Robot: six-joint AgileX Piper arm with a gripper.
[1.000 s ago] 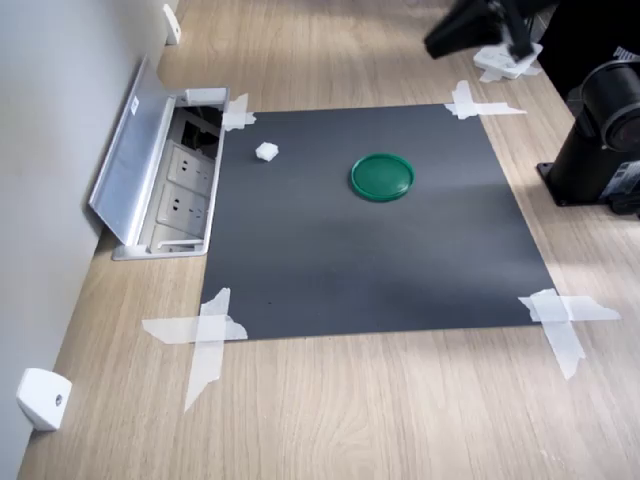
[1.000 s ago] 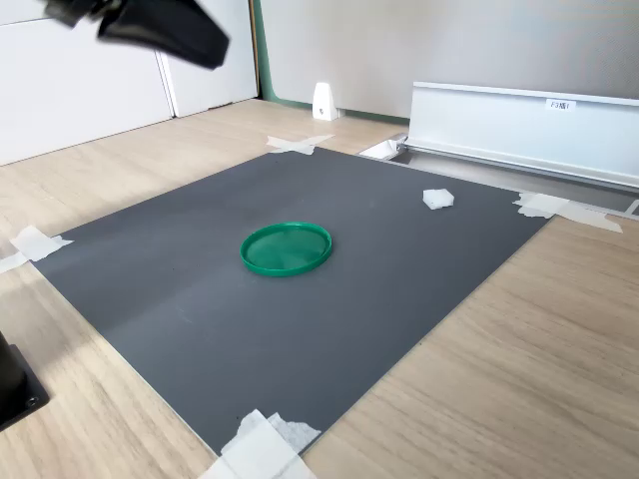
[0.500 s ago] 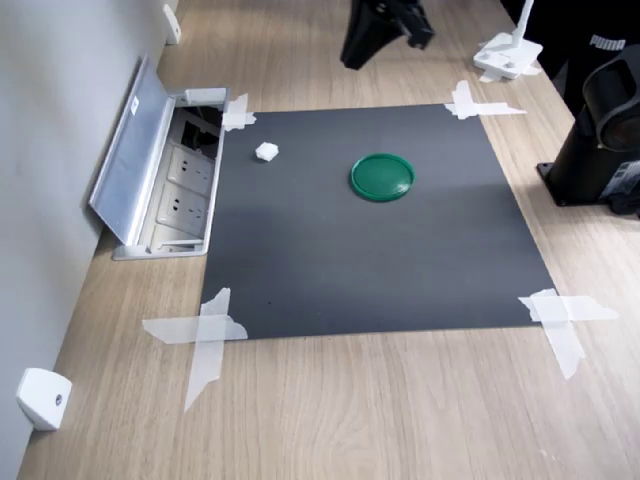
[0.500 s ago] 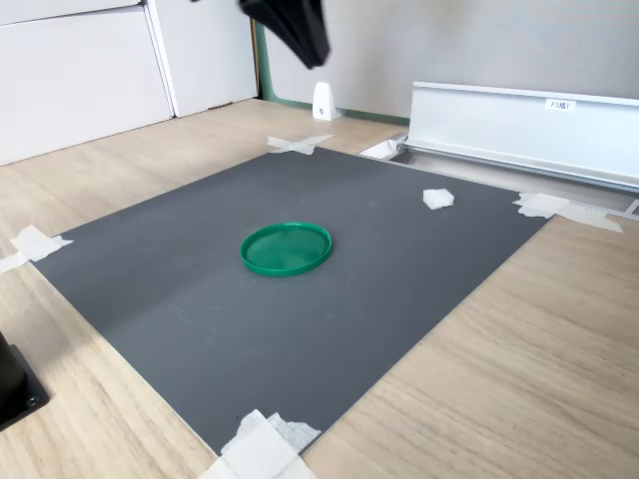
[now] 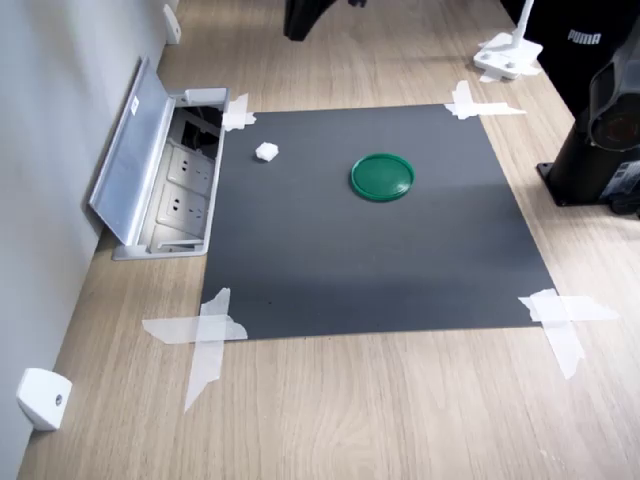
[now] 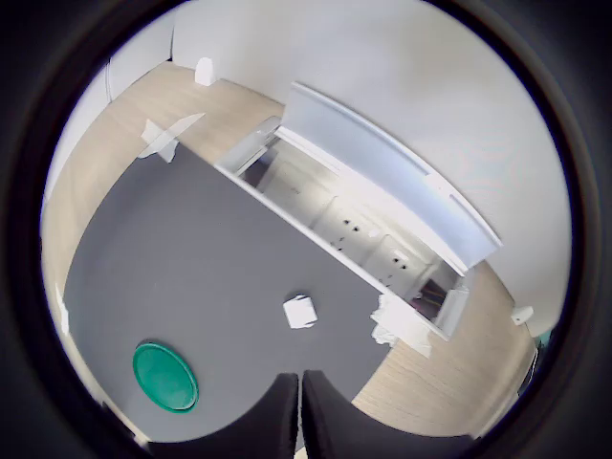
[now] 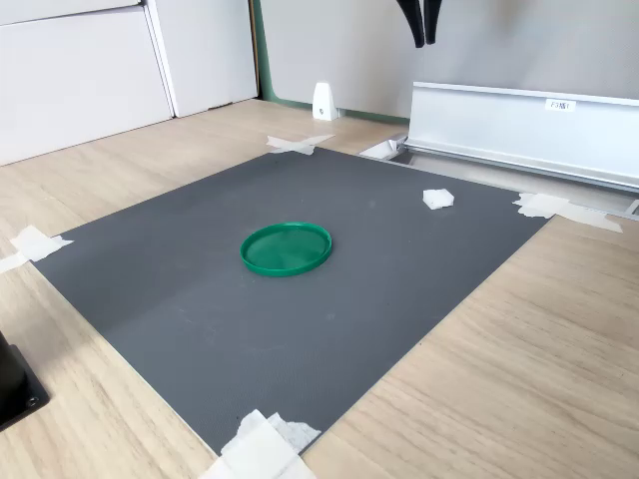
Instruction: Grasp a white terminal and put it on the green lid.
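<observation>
With jaws pressed together on nothing, high above the mat: gripper (image 7: pixel 424 35) poised over tiny white cube-shaped plastic terminal (image 5: pixel 266 151) near open socket box (image 5: pixel 180 190); flat round dark-green plastic lid (image 5: pixel 382 176) apart, mid-mat, awaiting drop.

We could only really read one thing: "PUMA" in white on a black item (image 5: pixel 590 45) at the first exterior view's top right. The small label (image 7: pixel 562 103) on the metal flap (image 7: pixel 519 130) was too blurry for us.

both exterior views high, oblique, opposite sides, sharing mat (image 5: pixel 370 220); wrist overhead.
</observation>
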